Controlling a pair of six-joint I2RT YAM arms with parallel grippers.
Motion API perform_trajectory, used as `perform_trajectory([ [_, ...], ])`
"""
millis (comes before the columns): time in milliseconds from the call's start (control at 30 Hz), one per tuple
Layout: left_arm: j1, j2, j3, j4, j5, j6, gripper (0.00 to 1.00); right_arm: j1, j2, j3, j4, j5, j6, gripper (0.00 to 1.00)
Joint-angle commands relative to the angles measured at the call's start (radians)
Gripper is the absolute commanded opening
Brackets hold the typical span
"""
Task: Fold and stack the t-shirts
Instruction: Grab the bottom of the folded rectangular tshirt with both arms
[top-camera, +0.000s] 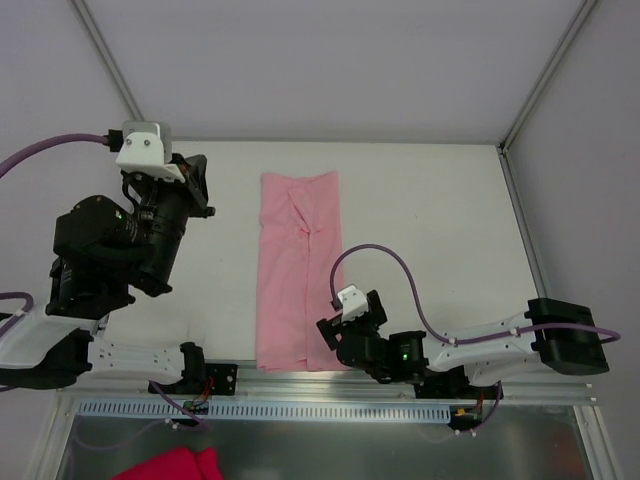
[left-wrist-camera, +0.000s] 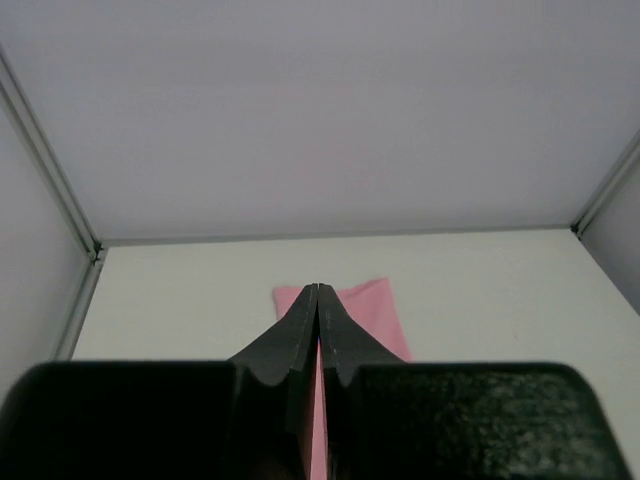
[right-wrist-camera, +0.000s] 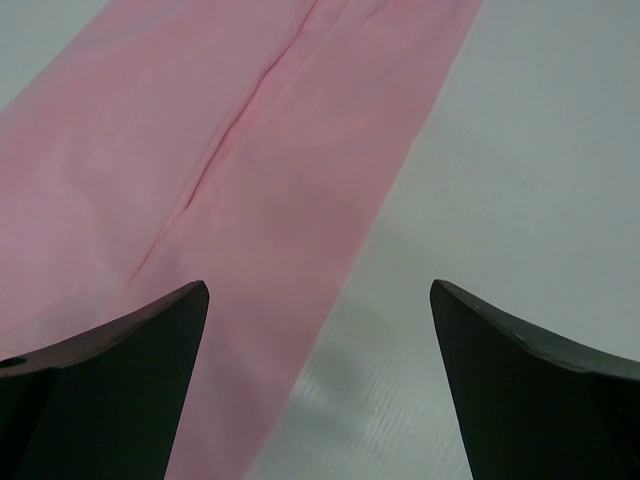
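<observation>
The black two-fingered right tool (right-wrist-camera: 320, 290) is spread wide and holds nothing. It sits low, with one finger over the near right edge of the pale pink t-shirt (top-camera: 298, 270) of thin soft cloth and the other over the bare white counter (top-camera: 430, 220). The left tool (left-wrist-camera: 318, 290) is squeezed shut on nothing, high up and well off to the shirt's left. I think the job now is to fold the long strip in half, near end to far end. To do it well, the right tool should dip to the near corner, slide a finger under all the layers and pinch hard. The left tool should open and take the other near corner, so the cloth lifts evenly. The shirt lies flat in the middle of the counter as one long strip, with a crease down its middle.
</observation>
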Motion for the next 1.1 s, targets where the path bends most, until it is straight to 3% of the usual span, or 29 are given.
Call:
perform_trajectory([
  [0, -0.022, -0.060, -0.013, -0.278, -0.029, -0.313, 0.00, 0.004, 0.013, 0.035, 0.016, 0.039, -0.007, 1.00],
  [167, -0.088, -0.290, -0.308, -0.289, -0.119, -0.462, 0.00, -0.005, -0.010, 0.045, 0.017, 0.030, -0.043, 1.00],
  [233, -0.097, -0.291, -0.285, -0.503, -0.109, -0.667, 0.00, -0.007, -0.009, 0.047, 0.014, 0.030, -0.044, 1.00],
  [267, -0.096, -0.275, -0.277, -0.625, -0.103, -0.884, 0.00, -0.010, -0.009, 0.045, 0.016, 0.030, -0.046, 1.00],
  [300, -0.097, -0.257, -0.276, -0.794, -0.083, -0.964, 0.00, -0.008, -0.012, 0.045, 0.026, 0.025, -0.051, 1.00],
  [433, -0.102, -0.136, -0.277, -1.119, -0.109, -1.349, 0.00, -0.010, -0.018, 0.047, 0.043, 0.012, -0.073, 1.00],
  [500, -0.116, -0.122, -0.303, -1.202, -0.120, -1.543, 0.00, -0.008, -0.030, 0.044, 0.039, 0.007, -0.075, 1.00],
  [667, -0.217, -0.175, -0.495, -1.150, -0.143, -1.673, 0.00, -0.011, -0.094, 0.012, 0.031, 0.025, -0.074, 1.00],
  [733, -0.238, -0.200, -0.585, -1.066, -0.146, -1.638, 0.00, -0.019, -0.111, 0.004, 0.025, 0.022, -0.069, 1.00],
  [833, -0.274, -0.203, -0.682, -1.073, -0.146, -1.762, 0.00, -0.034, -0.127, -0.005, -0.004, 0.027, -0.049, 1.00],
  [900, -0.287, -0.202, -0.733, -1.180, -0.143, -1.967, 0.00, -0.041, -0.136, -0.007, -0.039, 0.033, -0.025, 1.00],
  [1067, -0.349, -0.150, -0.845, -1.179, -0.094, -2.147, 0.00, -0.083, -0.173, -0.033, -0.096, 0.051, 0.058, 1.00],
])
